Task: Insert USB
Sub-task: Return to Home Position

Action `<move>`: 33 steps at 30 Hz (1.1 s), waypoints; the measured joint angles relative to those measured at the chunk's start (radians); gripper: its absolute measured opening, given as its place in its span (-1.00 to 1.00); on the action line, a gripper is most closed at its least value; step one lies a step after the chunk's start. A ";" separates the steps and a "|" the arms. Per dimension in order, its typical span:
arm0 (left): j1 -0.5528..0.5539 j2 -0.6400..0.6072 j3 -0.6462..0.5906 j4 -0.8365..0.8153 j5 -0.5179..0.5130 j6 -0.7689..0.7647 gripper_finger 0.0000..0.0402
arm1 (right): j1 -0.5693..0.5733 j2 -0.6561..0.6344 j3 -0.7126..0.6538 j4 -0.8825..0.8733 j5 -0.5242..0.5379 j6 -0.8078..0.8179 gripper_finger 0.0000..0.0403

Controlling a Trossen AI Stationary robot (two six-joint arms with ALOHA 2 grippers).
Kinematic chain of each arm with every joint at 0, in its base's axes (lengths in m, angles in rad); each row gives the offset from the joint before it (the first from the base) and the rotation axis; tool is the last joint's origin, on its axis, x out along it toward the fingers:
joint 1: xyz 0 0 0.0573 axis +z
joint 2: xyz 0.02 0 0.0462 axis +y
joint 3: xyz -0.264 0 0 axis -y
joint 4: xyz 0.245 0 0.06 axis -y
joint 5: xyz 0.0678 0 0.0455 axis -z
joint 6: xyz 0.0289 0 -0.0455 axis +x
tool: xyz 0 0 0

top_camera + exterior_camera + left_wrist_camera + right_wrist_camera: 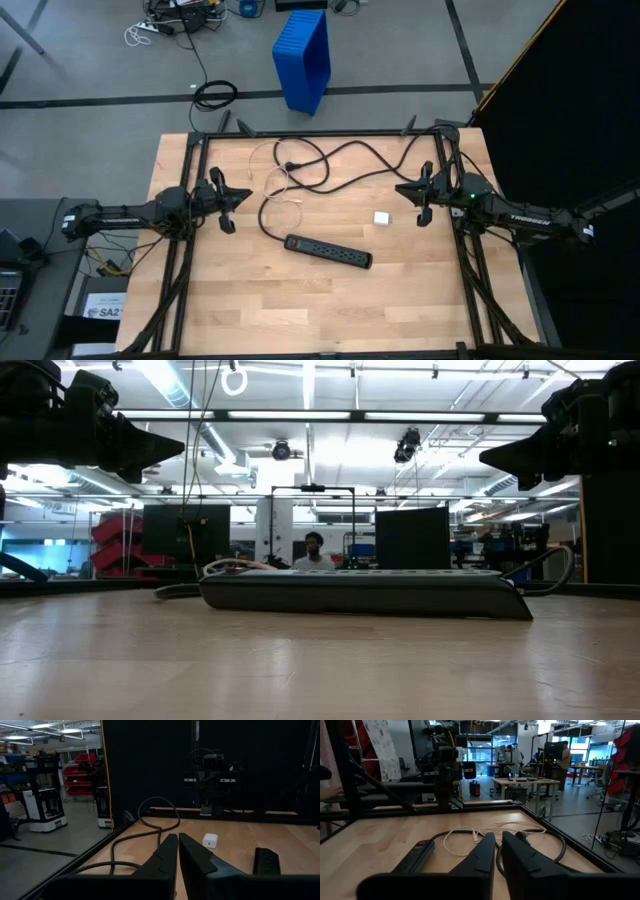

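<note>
USB cable [283, 186] lies loosely looped on the counter [300, 310], seen from above, between my left claw [228, 205] and my right claw [421, 200]. It is near the black power strip [328, 251], and the white adapter [382, 217] sits apart from it. Low down, the power strip spans the middle. My left wrist shows my fingers together on nothing. My right wrist shows the same, with the USB cable ahead.

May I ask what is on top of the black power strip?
Nothing rests on the power strip; the white adapter lies apart, the USB cable too. Its underside is hidden. Left gripper and right gripper wait at the sides.
</note>
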 joint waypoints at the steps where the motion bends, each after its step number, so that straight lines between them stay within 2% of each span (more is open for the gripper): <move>1: 0.000 0.000 0.000 0.000 0.000 0.000 -1.00 | 0.000 0.000 0.000 0.000 0.000 0.000 -0.98; 20: 0.000 0.000 0.000 0.000 0.000 0.000 -1.00 | 0.000 0.000 0.000 0.000 0.000 0.000 -0.93; 33: 0.000 0.000 0.000 0.000 -0.001 0.000 -1.00 | 0.000 0.000 0.000 0.000 0.000 0.000 -0.99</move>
